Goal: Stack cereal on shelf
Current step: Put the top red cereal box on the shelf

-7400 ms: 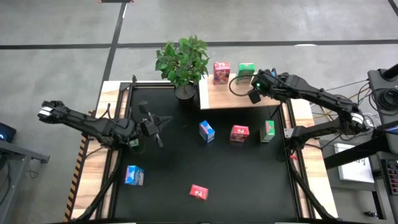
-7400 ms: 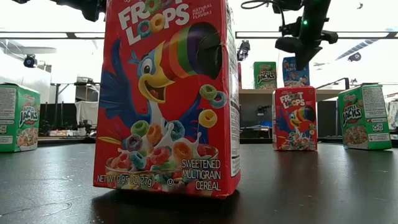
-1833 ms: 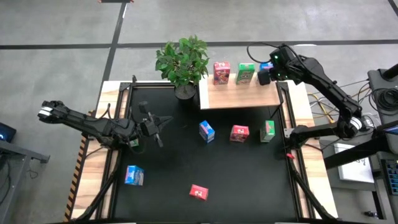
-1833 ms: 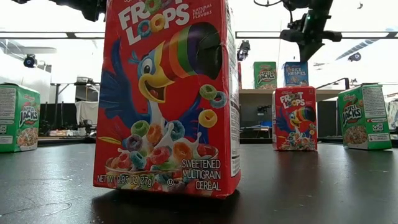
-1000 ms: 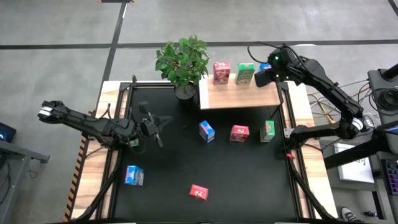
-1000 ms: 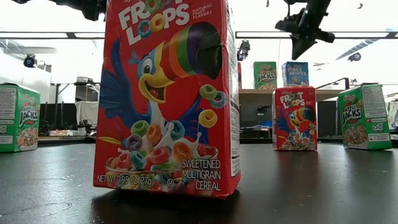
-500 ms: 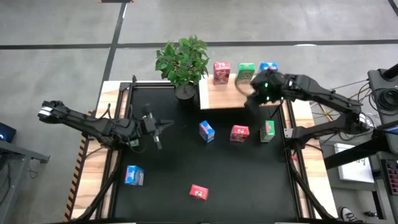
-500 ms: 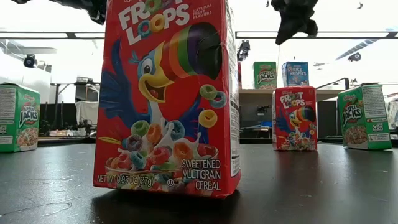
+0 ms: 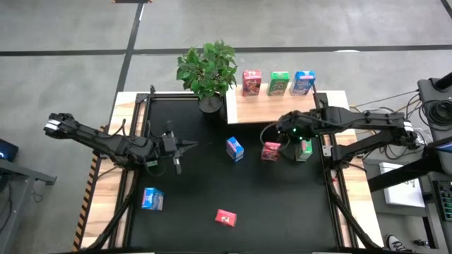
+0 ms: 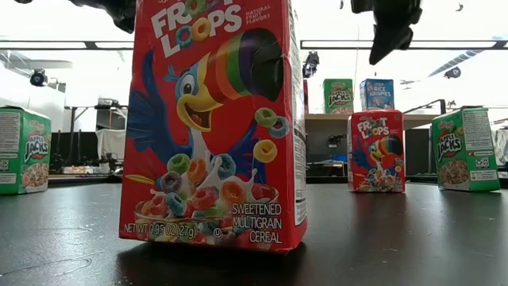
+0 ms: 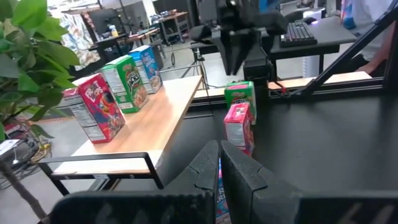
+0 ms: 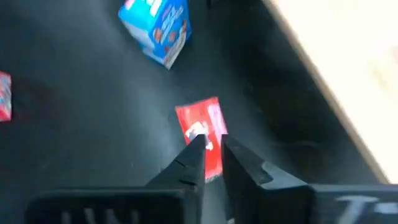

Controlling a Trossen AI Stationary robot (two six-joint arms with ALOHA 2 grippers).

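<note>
Shelf point(image 9: 272, 107): pale wood plank at the far right of the bench point(image 9: 198, 183), beside a potted plant point(image 9: 208, 70). Three boxes are stood in a row along its far edge: red point(image 9: 251, 82), green point(image 9: 279, 82), blue point(image 9: 304, 82).

Bench, right half: a blue box point(image 9: 234, 148), a red box point(image 9: 271, 151) and a green box point(image 9: 304, 149) are lined up just in front of the shelf.

Bench, near side: a second blue box point(image 9: 152, 199) is placed at the left, a second red box point(image 9: 226, 218) near the middle. In the low view a further green box point(image 10: 24, 151) is seen at the left edge.

Right pincer point(image 9: 282, 137): held above the bench, over the red box in front of the shelf. In the right wrist view its fingers point(image 12: 193, 158) are seen only a narrow slit apart; nothing is gripped.

Left pincer point(image 9: 185, 145): held over the left half of the bench, fingers pressed together, nothing held.
</note>
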